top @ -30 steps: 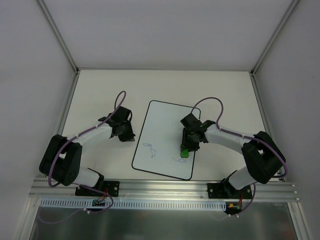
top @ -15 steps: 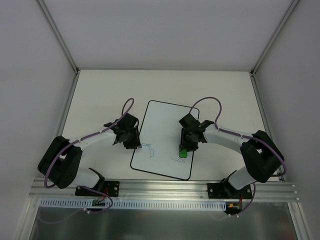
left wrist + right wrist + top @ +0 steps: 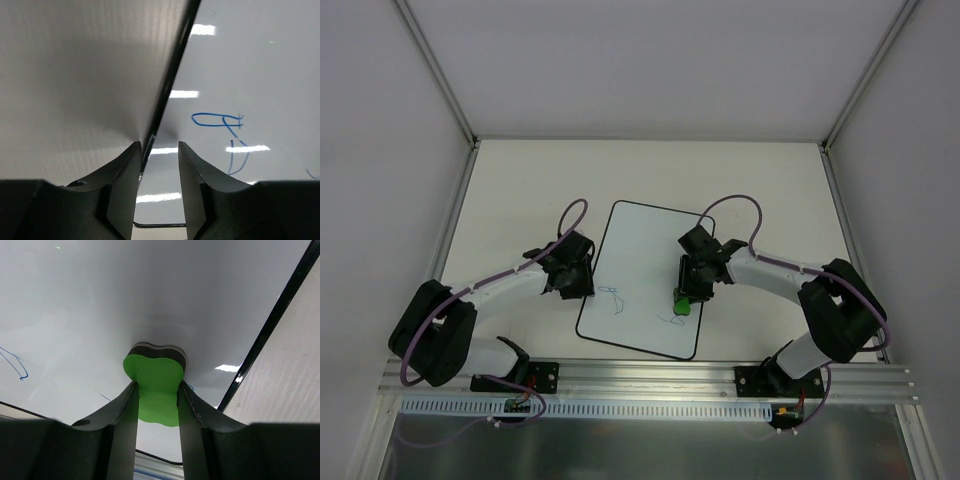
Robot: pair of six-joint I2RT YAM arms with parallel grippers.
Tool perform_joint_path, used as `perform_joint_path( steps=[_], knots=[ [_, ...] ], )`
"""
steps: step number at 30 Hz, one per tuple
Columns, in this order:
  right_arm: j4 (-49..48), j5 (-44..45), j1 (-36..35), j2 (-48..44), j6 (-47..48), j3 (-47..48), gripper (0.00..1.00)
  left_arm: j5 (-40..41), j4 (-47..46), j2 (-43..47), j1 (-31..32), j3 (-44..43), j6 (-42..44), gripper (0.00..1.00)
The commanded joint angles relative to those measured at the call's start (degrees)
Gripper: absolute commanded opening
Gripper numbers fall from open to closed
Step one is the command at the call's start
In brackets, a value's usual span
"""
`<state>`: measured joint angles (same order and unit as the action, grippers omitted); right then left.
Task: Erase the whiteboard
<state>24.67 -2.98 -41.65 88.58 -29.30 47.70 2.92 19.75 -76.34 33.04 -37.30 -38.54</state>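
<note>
Whiteboard (image 3: 645,250) flat on table (image 3: 520,190), between the 2 arms, long side running away from the bases, slightly skewed. Blue doodles (image 3: 613,300) on the near half, left of centre. 1 smaller blue mark further right, close to the eraser.

Left gripper (image 3: 578,286) low at the board's left edge, about level with the doodles. Wrist view: fingers (image 3: 122,175) parted by a narrow gap, nothing clamped between them. Black edge of the board running straight into that gap, so 1 finger over bare table, the other over white surface. Contact with the board: cannot tell.

Right gripper (image 3: 686,296) over the near right part of the board, just inside the right edge. Jaws pinched on green eraser (image 3: 155,390), 1 finger on each flank. Eraser's dark layer at the far end meeting the white surface. Black right edge of the board just beside it, table beyond. Doodle stroke well off to the left in that wrist view.
</note>
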Motion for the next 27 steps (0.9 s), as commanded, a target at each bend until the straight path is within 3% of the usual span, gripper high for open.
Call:
perform_joint_path(
  steps=[1, 9, 19, 27],
  knots=[
    [4.3, 1.5, 1.0, 4.1, 1.8, -3.9, 0.0, 5.3, 6.0, -0.3, 0.0, 0.3, 2.9, 0.36],
    [4.2, 1.2, 1.8, 3.8, 2.4, -4.3, 0.0, 7.2, 6.4, 4.7, 0.0, -0.2, 3.0, 0.33],
    [4.2, 1.2, 2.5, 2.9, 2.8, -4.6, 0.0, 1.4, 6.2, -3.4, 0.6, 0.6, 2.3, 0.26],
    [4.2, 1.2, 2.6, 3.1, 3.1, -4.7, 0.0, -0.4, 5.7, -3.4, 1.8, -0.1, 1.7, 0.25]
  ],
)
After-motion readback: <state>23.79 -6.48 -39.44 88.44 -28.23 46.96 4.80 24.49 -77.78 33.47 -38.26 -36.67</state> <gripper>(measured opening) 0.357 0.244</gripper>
